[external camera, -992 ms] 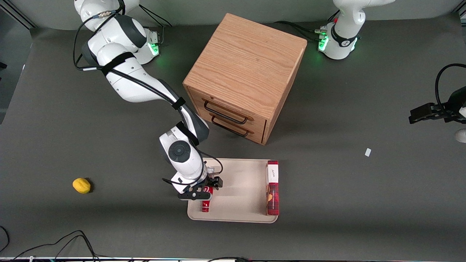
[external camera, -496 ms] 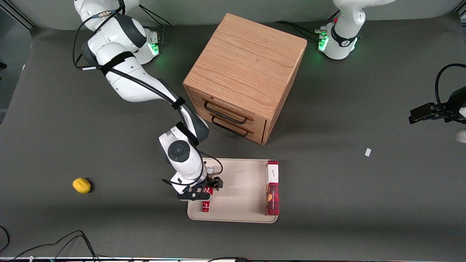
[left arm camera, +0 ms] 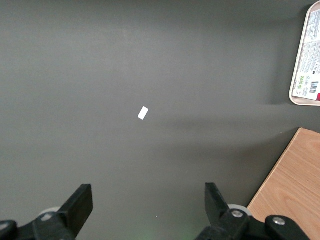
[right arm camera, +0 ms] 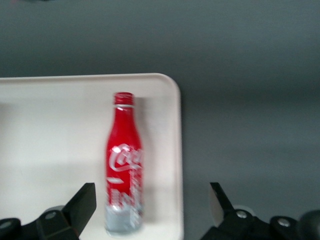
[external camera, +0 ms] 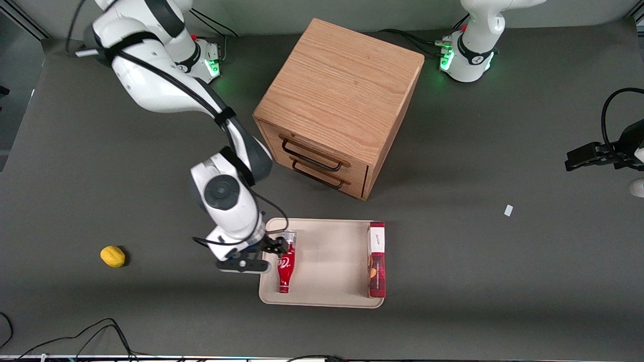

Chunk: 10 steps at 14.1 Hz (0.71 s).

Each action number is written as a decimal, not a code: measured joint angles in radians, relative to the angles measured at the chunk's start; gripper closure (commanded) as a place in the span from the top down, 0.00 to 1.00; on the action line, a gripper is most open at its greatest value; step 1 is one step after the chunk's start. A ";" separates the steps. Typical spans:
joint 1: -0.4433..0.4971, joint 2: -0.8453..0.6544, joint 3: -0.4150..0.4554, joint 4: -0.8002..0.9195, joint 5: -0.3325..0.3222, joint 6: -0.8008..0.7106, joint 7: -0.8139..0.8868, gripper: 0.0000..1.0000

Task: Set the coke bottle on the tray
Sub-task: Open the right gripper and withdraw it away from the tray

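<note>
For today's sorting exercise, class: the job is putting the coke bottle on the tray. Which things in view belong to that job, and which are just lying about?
Belongs to the job:
coke bottle, lying on the tray
tray
pincer, open, above the tray's edge beside the bottle

Just lying about:
red box, on the tray
wooden drawer cabinet
yellow fruit
white scrap
</note>
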 measured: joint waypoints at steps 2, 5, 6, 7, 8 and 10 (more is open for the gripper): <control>-0.033 -0.119 -0.003 -0.097 0.007 -0.086 -0.031 1.00; -0.087 -0.321 -0.009 -0.274 0.014 -0.168 -0.109 1.00; -0.108 -0.395 -0.012 -0.329 0.029 -0.203 -0.142 1.00; -0.124 -0.468 -0.023 -0.376 0.058 -0.239 -0.181 1.00; -0.130 -0.537 -0.051 -0.414 0.091 -0.267 -0.228 1.00; -0.133 -0.655 -0.122 -0.469 0.142 -0.320 -0.335 1.00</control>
